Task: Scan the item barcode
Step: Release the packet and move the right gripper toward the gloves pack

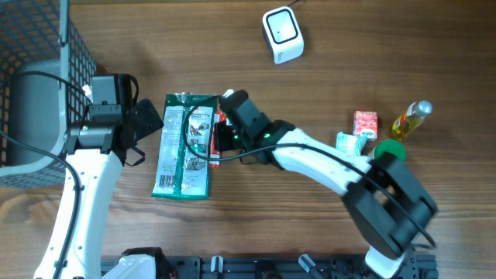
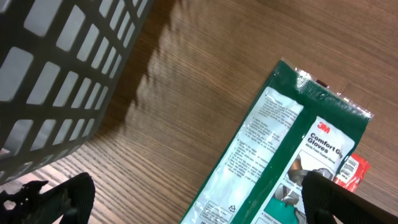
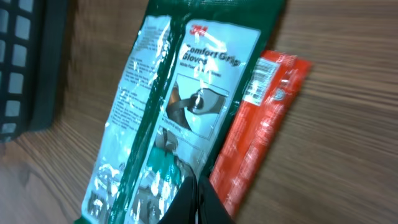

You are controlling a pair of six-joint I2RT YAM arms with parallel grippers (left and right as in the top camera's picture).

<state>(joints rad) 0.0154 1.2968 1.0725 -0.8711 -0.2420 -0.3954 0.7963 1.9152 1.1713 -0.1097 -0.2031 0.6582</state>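
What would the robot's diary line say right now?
left pincer: open, by glove packet | right pincer: shut, where glove packet meets red packet, grip unclear | scanner: apart from both packets

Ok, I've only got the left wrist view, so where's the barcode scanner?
Observer: The white scanner lies beyond the gloves package, off to its right.
Operator: What's the right end effector doing?
Observer: It is shut at the package's right edge, beside the red packet; whether it grips anything isn't clear.
Operator: Anything else out there?
Observer: A yellow bottle and a small red carton sit at the far right.
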